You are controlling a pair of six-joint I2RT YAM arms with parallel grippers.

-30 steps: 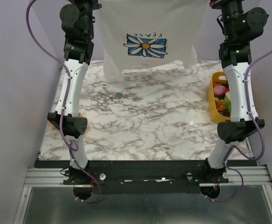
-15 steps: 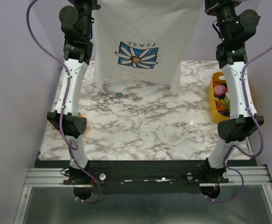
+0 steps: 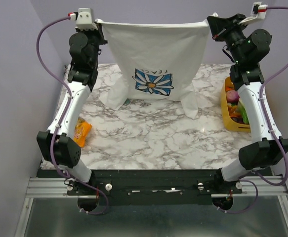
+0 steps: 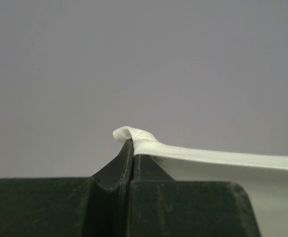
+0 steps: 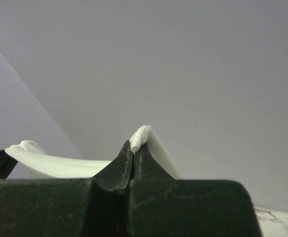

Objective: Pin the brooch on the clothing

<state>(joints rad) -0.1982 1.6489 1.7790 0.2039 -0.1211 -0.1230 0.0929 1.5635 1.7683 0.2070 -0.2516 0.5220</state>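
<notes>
**Arms.** Left arm [image 3: 74, 106] and right arm [image 3: 255, 111]: long links in smooth white shell, and rounded joint housings [image 3: 60, 148] in black.

**Cabling.** One lavender cable [image 3: 47, 49] per arm, running in loose loops from base to wrist.

**Wrists.** Each carries a small white box [image 3: 86, 17] with a red mark.

**Markings.** Small green points [image 3: 249, 42] on the right arm's upper black joints, probably indicator lights; too small to confirm.

**Grippers.** Left gripper [image 4: 133, 148] and right gripper [image 5: 134, 154]: matte black with a faintly grained finish. The blocky bodies narrow to wedge-shaped fingers [image 4: 118, 170].

**Base.** Black crossbar [image 3: 153, 186] on a silver ribbed rail [image 3: 40, 186], with round pale bolt heads [image 3: 108, 187].
</notes>
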